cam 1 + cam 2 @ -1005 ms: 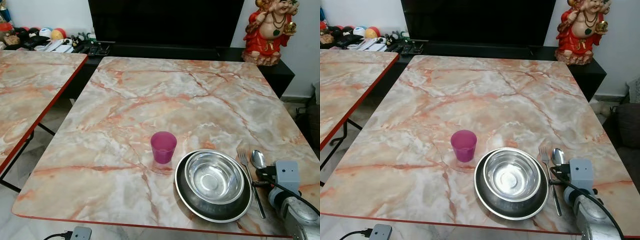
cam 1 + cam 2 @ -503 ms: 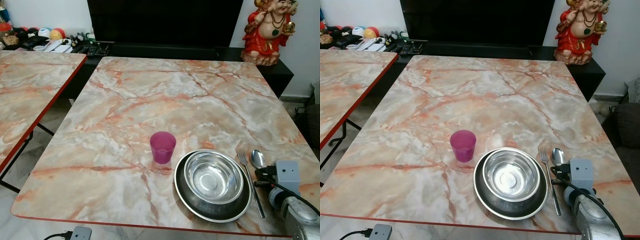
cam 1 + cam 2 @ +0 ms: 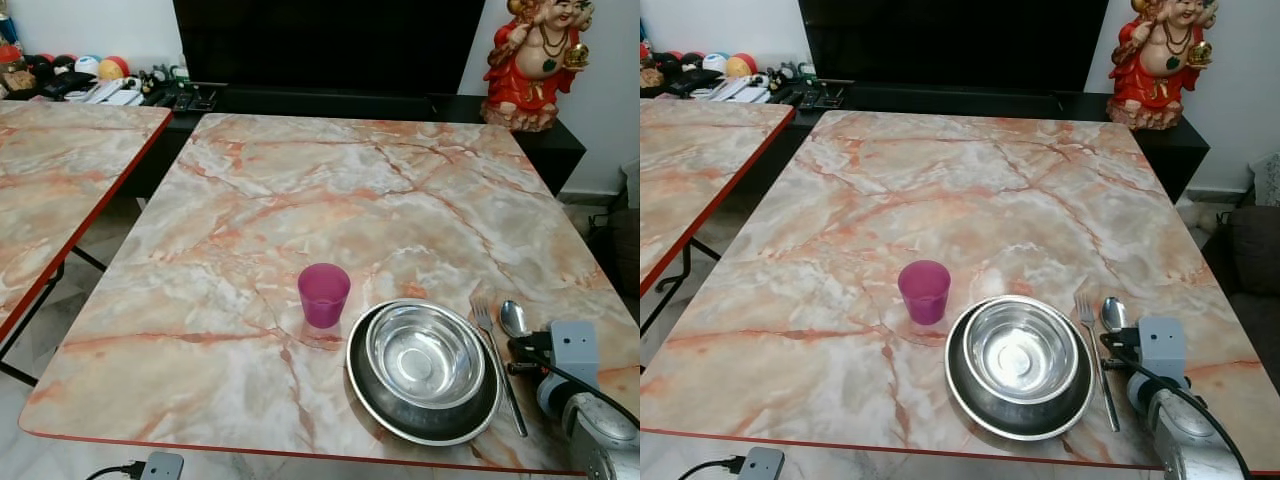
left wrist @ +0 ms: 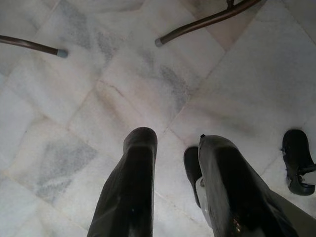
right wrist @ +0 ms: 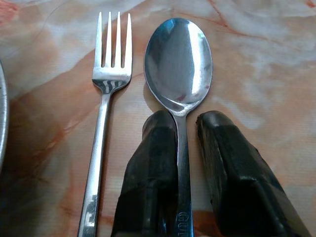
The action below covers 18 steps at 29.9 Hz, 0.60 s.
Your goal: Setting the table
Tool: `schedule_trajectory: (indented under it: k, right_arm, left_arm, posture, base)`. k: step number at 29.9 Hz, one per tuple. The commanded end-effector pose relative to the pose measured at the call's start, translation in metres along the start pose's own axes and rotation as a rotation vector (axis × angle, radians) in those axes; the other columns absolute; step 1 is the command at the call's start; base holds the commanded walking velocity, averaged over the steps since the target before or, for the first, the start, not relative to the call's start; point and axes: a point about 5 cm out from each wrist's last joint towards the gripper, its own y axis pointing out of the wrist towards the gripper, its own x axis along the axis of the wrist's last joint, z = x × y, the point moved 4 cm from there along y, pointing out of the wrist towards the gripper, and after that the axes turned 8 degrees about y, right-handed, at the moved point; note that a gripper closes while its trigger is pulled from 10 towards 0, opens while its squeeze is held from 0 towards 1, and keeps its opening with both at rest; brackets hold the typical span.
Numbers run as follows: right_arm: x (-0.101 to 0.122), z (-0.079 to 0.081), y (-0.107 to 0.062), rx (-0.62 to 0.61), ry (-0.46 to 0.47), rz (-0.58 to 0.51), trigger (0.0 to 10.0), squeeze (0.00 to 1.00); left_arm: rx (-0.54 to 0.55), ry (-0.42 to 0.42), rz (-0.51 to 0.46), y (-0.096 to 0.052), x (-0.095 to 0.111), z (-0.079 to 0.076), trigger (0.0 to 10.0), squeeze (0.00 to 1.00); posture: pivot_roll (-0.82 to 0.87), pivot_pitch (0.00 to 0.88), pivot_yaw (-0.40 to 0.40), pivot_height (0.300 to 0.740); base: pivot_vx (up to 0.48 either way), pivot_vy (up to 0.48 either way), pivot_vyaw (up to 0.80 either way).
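The right gripper (image 5: pixel 186 129) rests low on the marble table (image 3: pixel 330 190), its fingers slightly apart astride the steel spoon's (image 5: pixel 178 66) handle, where stamped letters are too cut off to read. A fork (image 5: pixel 106 89) lies just beside it, then the stacked steel bowls (image 3: pixel 425 360) and pink cup (image 3: pixel 324 294). The left gripper (image 4: pixel 173 148) hangs parted above floor tiles.

A home living or dining room: a marble-patterned folding table (image 3: pixel 330 200) with a second table (image 3: pixel 60 180) beside it stands before a low black media unit (image 3: pixel 330 100) carrying a large dark television (image 3: pixel 325 40), a red laughing Buddha figurine (image 3: pixel 535 60), and toys and clutter (image 3: pixel 90 75) over a pale marble-tiled floor (image 4: pixel 148 84).
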Motion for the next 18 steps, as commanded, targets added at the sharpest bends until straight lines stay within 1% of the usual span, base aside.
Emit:
schedule_trajectory:
  k: [1,12,14,15,18]
  right_arm:
    - [-0.028,0.006,-0.002,0.026,0.003,0.116,10.0,0.0]
    - [-0.022,0.007,-0.003,0.045,0.018,0.108,10.0,0.0]
    - [-0.023,0.007,-0.003,0.046,0.018,0.117,10.0,0.0]
    - [-0.026,0.007,-0.004,0.048,0.039,0.133,10.0,0.0]
    - [-0.035,0.01,-0.005,0.074,0.023,0.17,10.0,0.0]
  left_arm:
    - [-0.012,0.012,0.035,-0.001,-0.008,-0.003,10.0,0.0]
    - [-0.013,0.011,0.033,-0.001,-0.007,-0.004,10.0,0.0]
    - [-0.014,0.012,0.033,-0.001,-0.007,-0.004,10.0,0.0]
    - [-0.015,0.011,0.033,-0.001,-0.007,-0.004,10.0,0.0]
    - [-0.015,0.009,0.033,0.0,-0.006,-0.004,10.0,0.0]
  posture:
    - [-0.11,0.119,0.009,0.74]
    - [-0.12,0.115,0.011,0.74]
    - [-0.12,0.115,0.011,0.74]
    - [-0.12,0.114,0.01,0.74]
    - [-0.12,0.113,0.009,0.74]
  base:
    - [0.0,0.0,0.0]
    - [0.0,0.0,0.0]
    - [0.0,0.0,0.0]
    - [0.0,0.0,0.0]
    - [0.0,0.0,0.0]
